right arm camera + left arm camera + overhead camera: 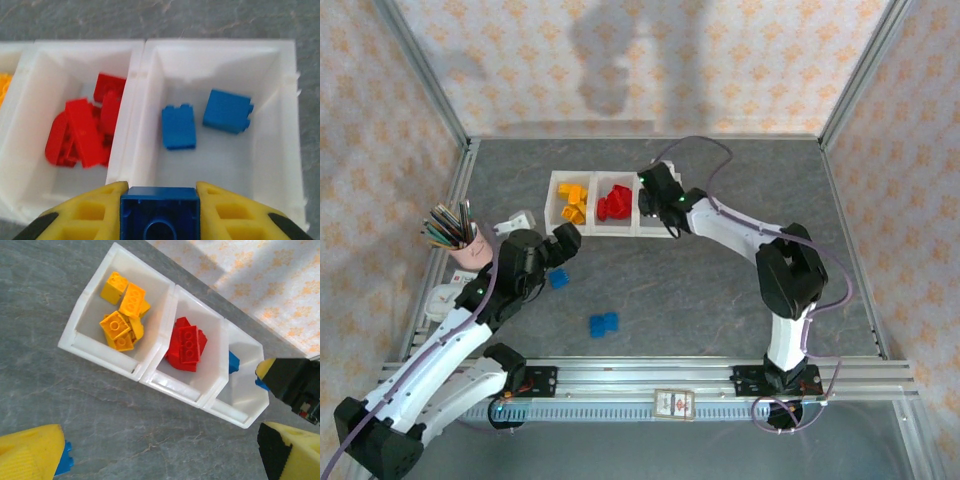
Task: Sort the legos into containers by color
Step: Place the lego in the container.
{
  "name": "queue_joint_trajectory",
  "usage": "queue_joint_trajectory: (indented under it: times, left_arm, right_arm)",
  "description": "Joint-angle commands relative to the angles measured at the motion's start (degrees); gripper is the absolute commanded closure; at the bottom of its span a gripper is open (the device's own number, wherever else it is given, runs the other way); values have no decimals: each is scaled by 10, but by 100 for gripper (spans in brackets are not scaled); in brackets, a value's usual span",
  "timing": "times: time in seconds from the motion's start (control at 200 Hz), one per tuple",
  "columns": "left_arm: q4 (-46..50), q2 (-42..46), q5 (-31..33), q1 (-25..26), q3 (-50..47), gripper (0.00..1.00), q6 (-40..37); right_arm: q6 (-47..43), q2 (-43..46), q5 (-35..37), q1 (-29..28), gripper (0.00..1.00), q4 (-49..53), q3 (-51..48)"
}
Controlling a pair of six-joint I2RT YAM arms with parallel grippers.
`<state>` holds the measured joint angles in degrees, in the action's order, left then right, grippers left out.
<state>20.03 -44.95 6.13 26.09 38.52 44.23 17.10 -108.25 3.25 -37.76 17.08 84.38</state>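
1. Three joined white translucent plastic bins (592,204) stand in a row toward the far middle of the grey marbled tabletop (720,290). There is bare surface on their near side and to their right, up to the metal frame rail.
2. The left compartment holds a pile of yellow-orange studded bricks (123,315). The middle one holds a heap of red studded bricks (85,132).
3. In the right compartment two blue bricks (178,127) lie flat and apart from each other. Most of that floor is bare.
4. The right gripper (160,200) sits above the near wall of the right compartment. Its jaws are clamped tight on a dark blue square brick (160,212), hollow face toward the wrist camera.
5. The left gripper (563,240) hovers over the table just near of the bins' left end. Its jaws are spread fully wide with nothing between them.
6. One loose blue brick (559,280) lies on the table close beside the left arm. A further blue piece (604,324) lies well clear in open table; I cannot tell whether it is one brick or two.
7. In the top view the right gripper covers the right compartment. In the left wrist view its black-and-yellow body hides part of that bin's right wall.
8. A pink cup of pencils (468,250) stands at the left edge. A white object (520,220) beside it is too unclear to identify.
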Motion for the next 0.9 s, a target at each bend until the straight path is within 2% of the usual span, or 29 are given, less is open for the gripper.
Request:
queue_joint_trajectory:
  times: [0.0, 0.235, 0.37, 0.576, 0.746, 0.896]
  left_arm:
    - [-51, -12, -7, -5, 8, 0, -16]
    - [-55, -30, 0, -5, 14, 0, -23]
    - [-54, -30, 4, -6, 15, 0, -27]
    - [-38, -26, 13, -8, 25, 0, -31]
    - [-13, 0, 27, -8, 25, 0, -25]
    - [22, 36, 41, -8, 26, 0, -15]
  right_arm:
    - [-15, -43, 14, 14, 69, 14, 45]
    - [-19, -91, 40, 24, 68, 15, 77]
    - [-21, -94, 41, 26, 57, 11, 82]
    - [-29, -63, 22, 23, 53, 13, 84]
    - [-25, -19, 17, -1, 49, 8, 53]
    - [-22, 10, 6, -47, 44, 1, 18]
